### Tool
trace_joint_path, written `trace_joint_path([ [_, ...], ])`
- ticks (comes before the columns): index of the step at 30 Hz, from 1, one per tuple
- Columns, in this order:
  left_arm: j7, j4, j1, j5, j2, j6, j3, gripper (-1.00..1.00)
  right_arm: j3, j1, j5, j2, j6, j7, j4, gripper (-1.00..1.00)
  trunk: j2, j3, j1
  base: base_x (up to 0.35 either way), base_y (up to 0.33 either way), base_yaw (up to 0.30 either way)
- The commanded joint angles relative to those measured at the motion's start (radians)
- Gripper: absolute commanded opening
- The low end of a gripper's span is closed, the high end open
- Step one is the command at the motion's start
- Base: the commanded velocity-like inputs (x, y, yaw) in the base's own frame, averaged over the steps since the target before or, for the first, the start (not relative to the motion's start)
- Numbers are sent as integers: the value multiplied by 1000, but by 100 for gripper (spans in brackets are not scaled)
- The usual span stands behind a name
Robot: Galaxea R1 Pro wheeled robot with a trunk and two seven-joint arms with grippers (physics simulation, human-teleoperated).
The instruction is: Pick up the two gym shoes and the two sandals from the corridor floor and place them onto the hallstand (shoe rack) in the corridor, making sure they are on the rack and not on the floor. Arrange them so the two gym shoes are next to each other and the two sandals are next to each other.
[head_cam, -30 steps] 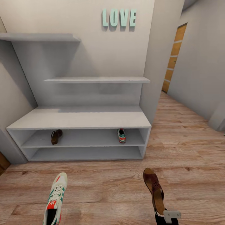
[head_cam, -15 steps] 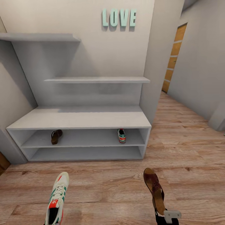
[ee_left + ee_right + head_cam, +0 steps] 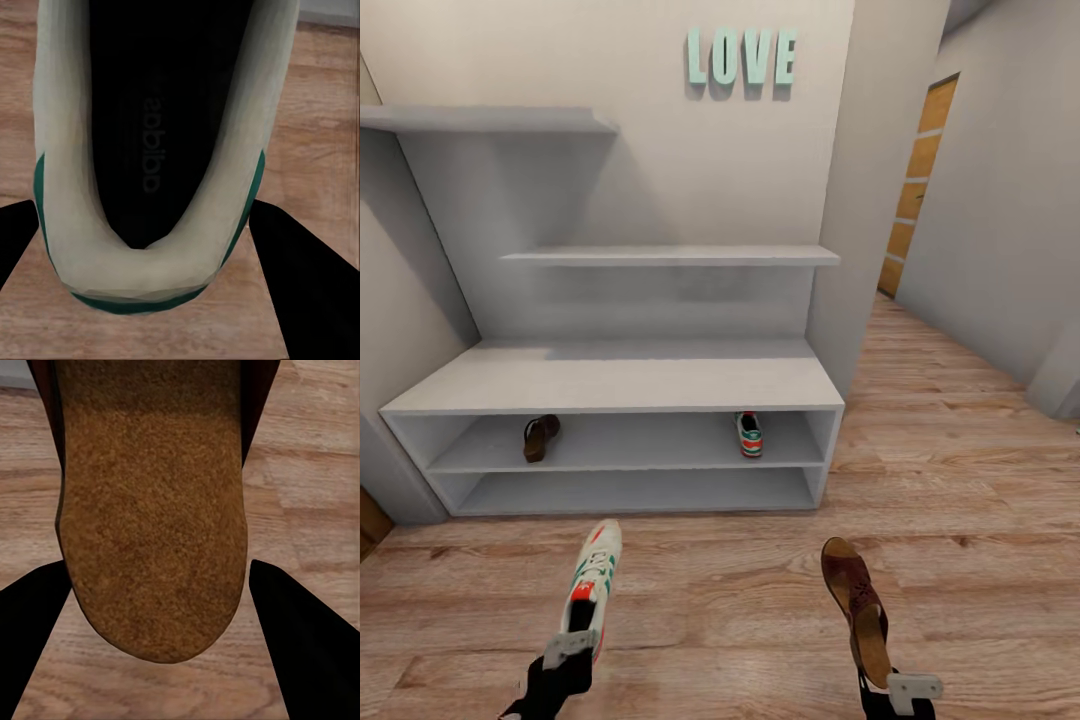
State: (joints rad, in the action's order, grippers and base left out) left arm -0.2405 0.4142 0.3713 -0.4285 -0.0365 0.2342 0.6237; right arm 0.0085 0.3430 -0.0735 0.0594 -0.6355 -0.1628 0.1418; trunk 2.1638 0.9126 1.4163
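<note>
Two shoes wait on the hallstand (image 3: 610, 385)'s upper shelf; I hold their mates short of it, long axes toward it: left claw (image 3: 565, 655) clamped on the gym shoe (image 3: 592, 590), right claw (image 3: 905, 690) on the sandal (image 3: 857, 610), each opposite its mate's partner.

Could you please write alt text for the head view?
Each pincer holds footwear over the wood floor: left pincer a gym shoe, right pincer a sandal. The grey hallstand ahead shelves another sandal and gym shoe.

The hallstand's (image 3: 610, 385) upper shelf carries one sandal (image 3: 541, 437) and, seemingly, a gym shoe (image 3: 749, 434).
</note>
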Motion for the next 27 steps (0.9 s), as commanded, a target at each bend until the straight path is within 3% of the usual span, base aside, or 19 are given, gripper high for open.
trace_joint_path([
  [1,8,0,16,-23,-9,-16,11,-100,1,1,-8,0,-1,-7,-1,-100,0,1,0,0,0,0],
  [5,78,0,98,-83,-51,-99,-5,-100,1,1,-8,2,-1,-7,0,-100,0,1,0,0,0,0],
  [6,99,0,137,-97,-66,-151,-13,-100,1,1,-8,2,-1,-7,0,-100,0,1,0,0,0,0],
  [7,104,0,152,-100,-69,-175,-14,-100,1,1,-8,2,-1,-7,0,-100,0,1,0,0,0,0],
  [9,117,0,219,-108,-81,-286,-19,-100,0,1,-8,2,1,-7,1,-100,0,1,0,0,0,0],
  [10,118,0,230,-108,-81,-300,-19,-100,0,1,-8,2,1,-7,1,-100,0,1,0,0,0,0],
  [11,121,0,278,-108,-83,-354,-20,-100,0,1,-8,2,0,-7,1,-100,0,1,0,0,0,0],
  [12,121,3,319,-110,-83,-416,-21,-100,0,1,-7,10,-1,-7,2,-100,0,1,0,0,0,0],
  [13,120,12,326,-112,-78,-435,-22,-100,-11,1,5,42,-1,-7,3,-100,0,1,0,68,-9,0],
  [19,121,16,324,-113,-73,-440,-26,-100,-76,1,63,71,0,-2,5,-100,0,1,0,203,-101,0],
  [27,122,17,324,-113,-73,-440,-24,-100,-89,1,71,74,0,2,1,-100,0,1,0,275,-163,0],
])
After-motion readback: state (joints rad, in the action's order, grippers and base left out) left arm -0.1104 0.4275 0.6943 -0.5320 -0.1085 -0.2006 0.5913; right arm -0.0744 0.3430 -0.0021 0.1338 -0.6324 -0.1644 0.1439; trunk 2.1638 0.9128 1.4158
